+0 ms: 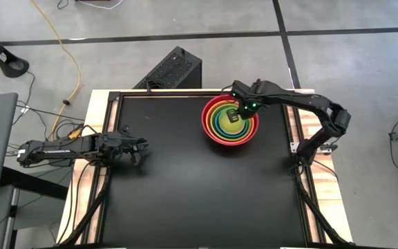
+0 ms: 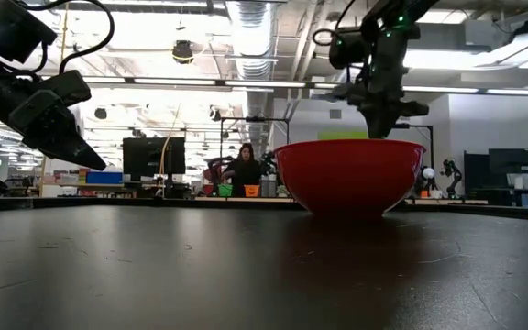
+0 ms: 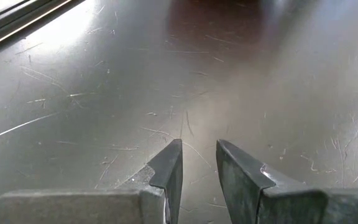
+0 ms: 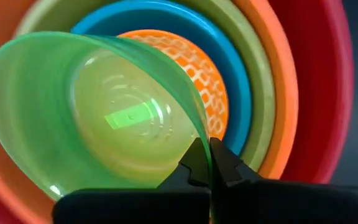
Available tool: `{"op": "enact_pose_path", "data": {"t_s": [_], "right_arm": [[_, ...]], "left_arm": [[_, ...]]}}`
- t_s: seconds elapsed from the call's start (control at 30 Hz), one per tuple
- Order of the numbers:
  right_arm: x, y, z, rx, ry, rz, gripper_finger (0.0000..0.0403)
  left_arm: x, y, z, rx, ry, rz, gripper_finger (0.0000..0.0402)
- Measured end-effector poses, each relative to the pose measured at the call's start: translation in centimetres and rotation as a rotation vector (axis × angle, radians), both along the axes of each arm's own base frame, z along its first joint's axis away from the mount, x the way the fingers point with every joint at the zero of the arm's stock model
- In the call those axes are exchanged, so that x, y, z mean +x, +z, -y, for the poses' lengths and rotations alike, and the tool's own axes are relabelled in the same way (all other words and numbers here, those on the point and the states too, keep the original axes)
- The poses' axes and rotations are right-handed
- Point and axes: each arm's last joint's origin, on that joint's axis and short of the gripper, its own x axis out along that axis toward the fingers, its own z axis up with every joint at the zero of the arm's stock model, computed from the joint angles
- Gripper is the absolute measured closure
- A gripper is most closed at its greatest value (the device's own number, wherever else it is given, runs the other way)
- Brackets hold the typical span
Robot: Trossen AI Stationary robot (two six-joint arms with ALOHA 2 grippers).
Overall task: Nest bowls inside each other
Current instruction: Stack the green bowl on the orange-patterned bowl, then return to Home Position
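The red bowl [image 1: 211,131] stands on the black table toward its far right, with the orange, lime green and blue [image 4: 166,15] bowls nested inside it. A small speckled orange-yellow bowl [image 4: 199,70] sits innermost. My right gripper [image 1: 235,114] hangs over this stack, shut on the small bright green bowl [image 4: 104,118]. In the low view the right gripper [image 2: 380,128] reaches down to the rim of the red bowl [image 2: 349,179]. My left gripper [image 1: 142,149] waits at the table's left side with a small gap between its fingers [image 3: 173,168] and nothing in it. My right gripper pinches the bright green bowl's rim [image 4: 201,140] at one spot, one finger inside the bowl and one outside. The fingers come steeply from above, pointing down. The bowl is lifted and tilted, its mouth turned up toward the wrist, over the speckled bowl in the stack.
Bare black tabletop [image 1: 199,194] spreads in front of and to the left of the red bowl. A dark box [image 1: 175,69] stands just beyond the table's far edge. Cables and a laptop lie off the left side. A person sits far back in the room [image 2: 243,170].
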Motion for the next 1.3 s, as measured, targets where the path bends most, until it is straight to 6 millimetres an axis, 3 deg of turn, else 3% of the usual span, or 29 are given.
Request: {"op": "enact_pose_path", "data": {"t_s": [0.33, 0.47, 1.03, 1.3], "right_arm": [[1.5, -2.8, 1.0, 0.021, -0.002, -0.079, 0.0403], [1.6, -2.9, 1.1, 0.004, 0.031, -0.086, 0.0389], [0.2, -1.3, 0.1, -0.016, 0.036, -0.118, 0.0252], [-0.7, 2.3, -3.9, -0.069, 0.118, -0.005, 0.0226]], "left_arm": [[0.0, 0.0, 0.0, 0.0, 0.0, 0.0, 0.0315], [0.0, 0.0, 0.0, 0.0, 0.0, 0.0, 0.0315], [0.0, 0.0, 0.0, 0.0, 0.0, 0.0, 0.0315], [0.0, 0.0, 0.0, 0.0, 0.0, 0.0, 0.0315]]}}
